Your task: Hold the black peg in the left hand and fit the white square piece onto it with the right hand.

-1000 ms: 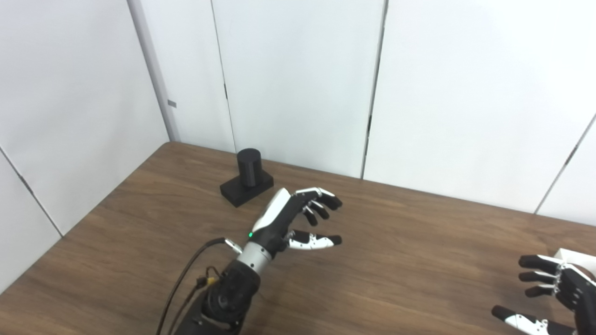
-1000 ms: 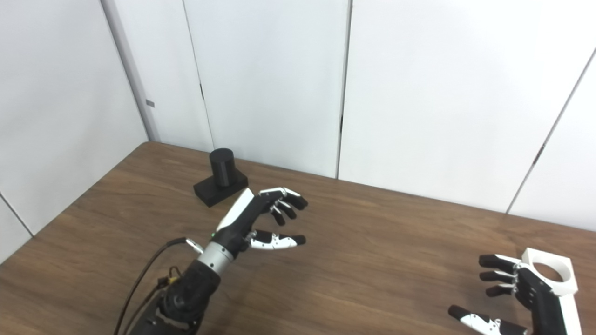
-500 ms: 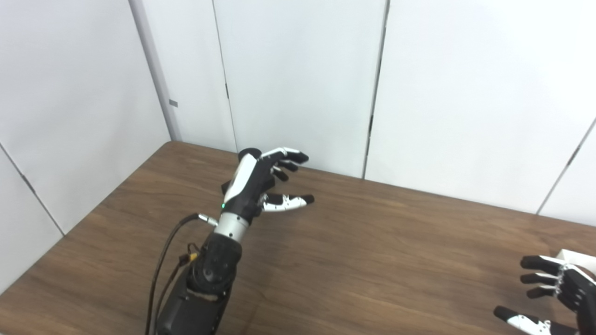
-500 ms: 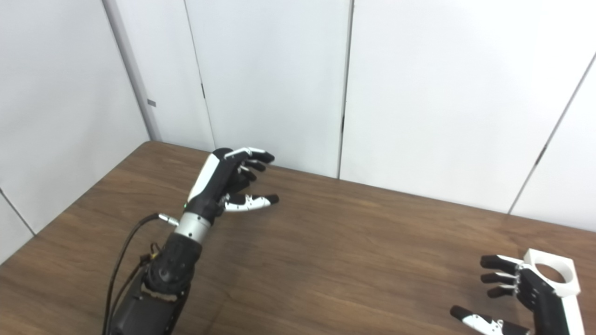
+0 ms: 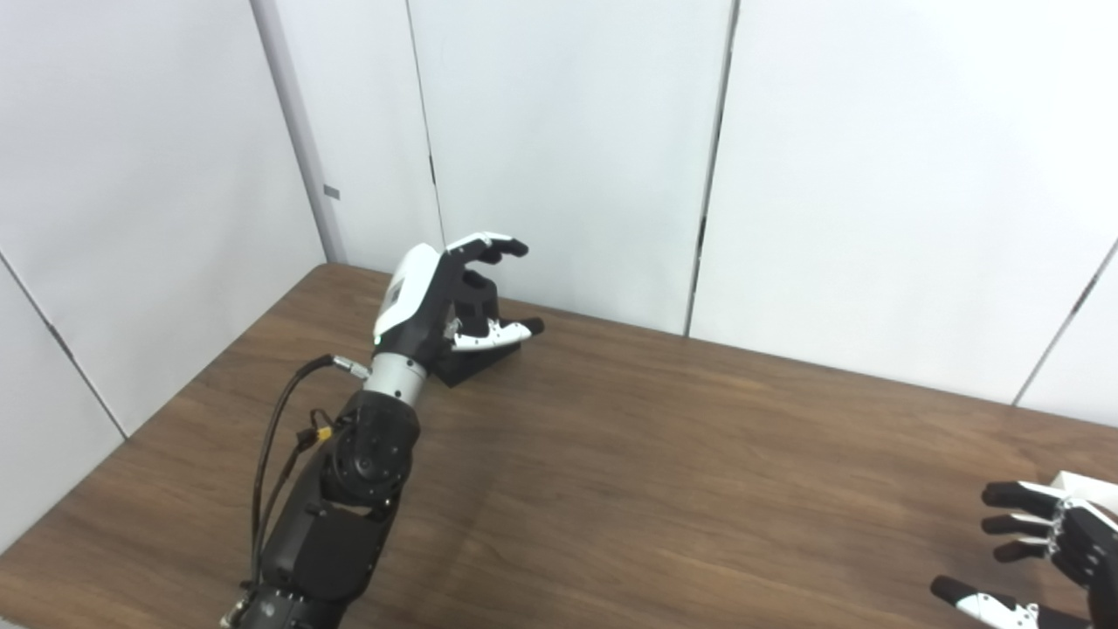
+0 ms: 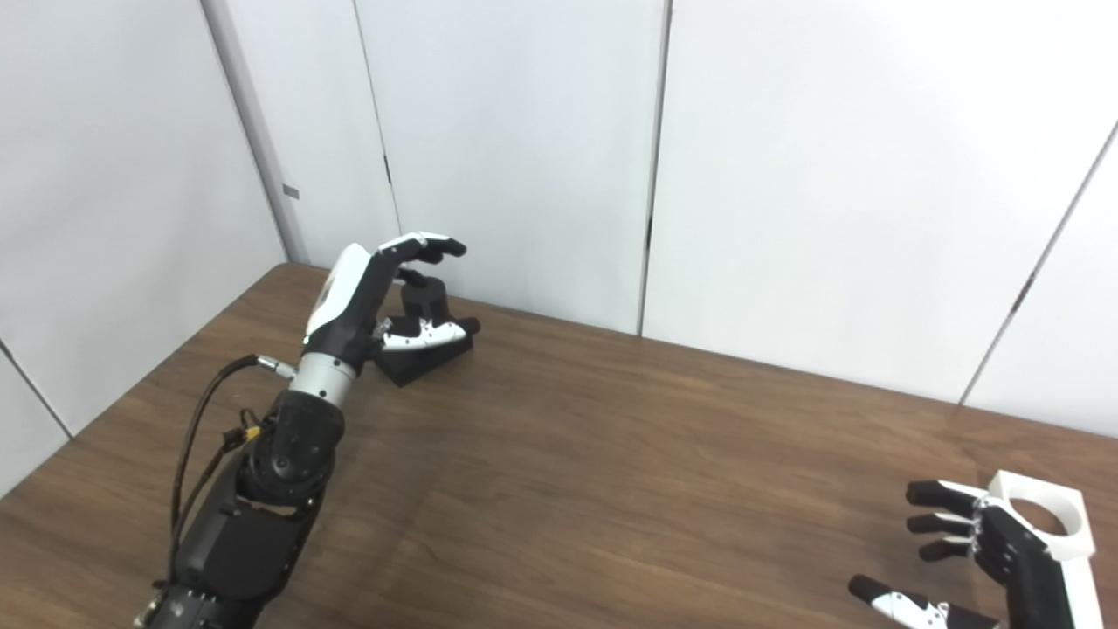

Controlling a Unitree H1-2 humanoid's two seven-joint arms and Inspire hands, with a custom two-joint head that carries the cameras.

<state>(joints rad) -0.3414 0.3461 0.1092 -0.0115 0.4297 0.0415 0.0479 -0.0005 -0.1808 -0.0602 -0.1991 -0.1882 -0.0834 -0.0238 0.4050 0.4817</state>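
The black peg (image 6: 425, 301), a short cylinder on a black square base (image 6: 428, 358), stands at the far left of the table near the wall. My left hand (image 6: 376, 301) hovers at it, open, fingers arched over the cylinder's top and thumb in front of it; I cannot tell whether it touches. The peg (image 5: 479, 297) is partly hidden behind that hand (image 5: 441, 293). The white square piece (image 6: 1044, 524) with a round hole lies at the table's near right. My right hand (image 6: 978, 559) is open just left of it, fingers spread, holding nothing.
The brown wooden table (image 6: 629, 463) is backed by white wall panels (image 6: 786, 175) close behind the peg. A black cable (image 6: 196, 419) loops off the left forearm.
My left hand has travelled up and left from mid-table to the peg, and now curls over it. The right hand has stayed put. The camera has shifted slightly.
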